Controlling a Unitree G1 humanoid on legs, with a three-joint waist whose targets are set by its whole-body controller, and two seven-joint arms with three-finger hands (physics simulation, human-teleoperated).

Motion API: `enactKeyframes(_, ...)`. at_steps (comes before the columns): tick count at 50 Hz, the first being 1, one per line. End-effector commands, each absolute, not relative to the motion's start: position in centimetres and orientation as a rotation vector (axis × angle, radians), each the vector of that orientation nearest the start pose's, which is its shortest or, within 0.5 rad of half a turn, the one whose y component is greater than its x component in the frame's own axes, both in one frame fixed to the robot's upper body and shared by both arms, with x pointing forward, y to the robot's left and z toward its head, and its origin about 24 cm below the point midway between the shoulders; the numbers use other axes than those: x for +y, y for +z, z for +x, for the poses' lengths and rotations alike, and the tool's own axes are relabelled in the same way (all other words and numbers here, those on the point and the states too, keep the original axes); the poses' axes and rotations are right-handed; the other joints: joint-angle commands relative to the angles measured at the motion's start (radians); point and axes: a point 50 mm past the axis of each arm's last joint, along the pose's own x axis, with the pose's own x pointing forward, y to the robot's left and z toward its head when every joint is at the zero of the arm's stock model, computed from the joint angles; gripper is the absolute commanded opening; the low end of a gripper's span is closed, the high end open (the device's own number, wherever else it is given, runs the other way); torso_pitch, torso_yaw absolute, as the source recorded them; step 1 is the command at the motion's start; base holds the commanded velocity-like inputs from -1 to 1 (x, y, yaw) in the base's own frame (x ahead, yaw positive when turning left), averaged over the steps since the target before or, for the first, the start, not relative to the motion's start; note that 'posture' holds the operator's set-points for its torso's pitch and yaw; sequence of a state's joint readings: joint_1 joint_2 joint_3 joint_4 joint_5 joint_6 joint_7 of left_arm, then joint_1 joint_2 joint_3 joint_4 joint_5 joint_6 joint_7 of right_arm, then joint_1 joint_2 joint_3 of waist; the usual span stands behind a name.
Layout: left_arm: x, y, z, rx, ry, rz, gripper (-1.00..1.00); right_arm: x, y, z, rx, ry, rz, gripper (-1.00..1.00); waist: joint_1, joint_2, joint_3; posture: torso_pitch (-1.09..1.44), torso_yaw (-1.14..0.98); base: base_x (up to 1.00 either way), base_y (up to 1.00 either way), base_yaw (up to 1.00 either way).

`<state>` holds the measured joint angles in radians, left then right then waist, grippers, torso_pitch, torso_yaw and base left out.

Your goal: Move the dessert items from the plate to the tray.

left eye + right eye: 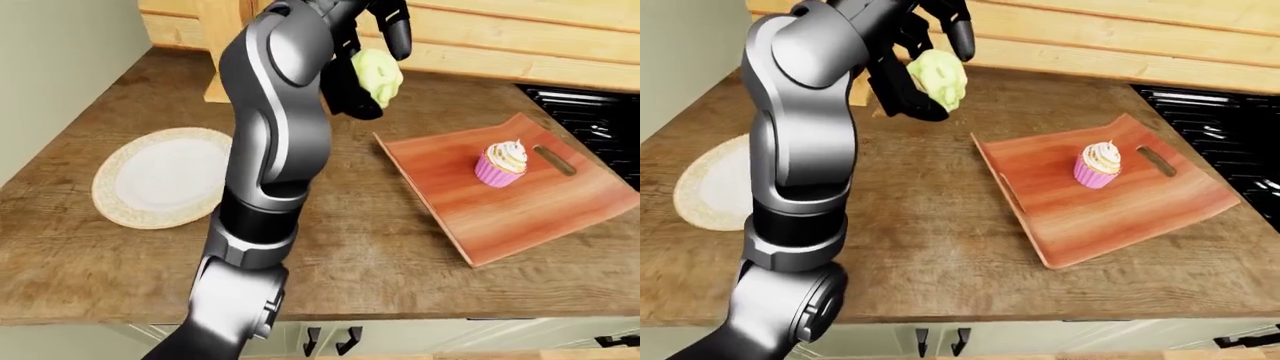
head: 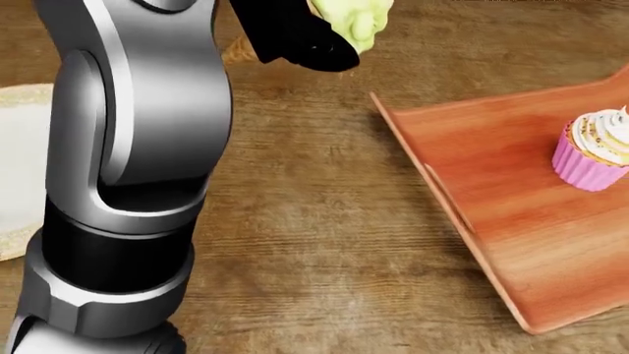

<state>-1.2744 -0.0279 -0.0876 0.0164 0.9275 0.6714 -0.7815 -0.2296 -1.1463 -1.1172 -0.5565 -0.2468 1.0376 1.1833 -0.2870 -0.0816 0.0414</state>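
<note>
A brown wooden countertop with a visible plank grain point(image 1: 380, 247) carries everything, its lower edge running above pale green cabinet fronts with dark handles point(image 1: 325, 341); towards the left of the left-eye view a round white plate with a speckled beige rim point(image 1: 160, 176) lies flat on it, bare of food; to the right, well apart from the plate, a reddish-brown rectangular wooden tray with raised edges and a slot handle point(image 1: 470, 214) rests at an angle; a black stove surface point(image 1: 600, 120) sits at the counter's right end; light wooden plank panelling point(image 1: 520, 37) borders the top.
</note>
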Motion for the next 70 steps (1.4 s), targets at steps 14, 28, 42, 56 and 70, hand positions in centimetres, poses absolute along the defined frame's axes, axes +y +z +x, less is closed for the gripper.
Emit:
enactKeyframes(14,1.4,36.8,30.4,-0.461,-0.336,0.91,-1.0,-35.7,35.8,9.4,-0.011,-0.375,-0.767,1.0,-0.111,-0.012,-0.039,0.0,-0.4,0.0,0.0,0.0)
enactKeyframes(28,-0.2,35.9,29.6,-0.461,-0.411,0.896,-1.0,-36.3,35.7,8.7,0.006,-0.392,-0.767,1.0,-0.19,-0.016,-0.046,0.0,-0.47,0.0,0.0,0.0)
enactKeyframes(42,-1.7,34.9,29.3,-0.462,-0.457,0.902,-1.0,-36.7,35.4,8.2,0.016,-0.4,-0.767,1.0,-0.251,-0.021,-0.05,0.0,-0.54,0.0,0.0,0.0)
enactKeyframes(56,-2.8,33.2,29.5,-0.456,-0.499,0.904,-1.0,-36.6,34.9,8.4,0.019,-0.394,-0.764,1.0,-0.305,-0.021,-0.056,0.0,-0.61,0.0,0.0,0.0)
enactKeyframes(70,-5.0,31.4,29.4,-0.493,-0.556,0.948,-1.0,-36.7,34.2,8.6,0.02,-0.39,-0.757,1.0,-0.358,-0.025,-0.064,0.0,-0.68,0.0,0.0,0.0)
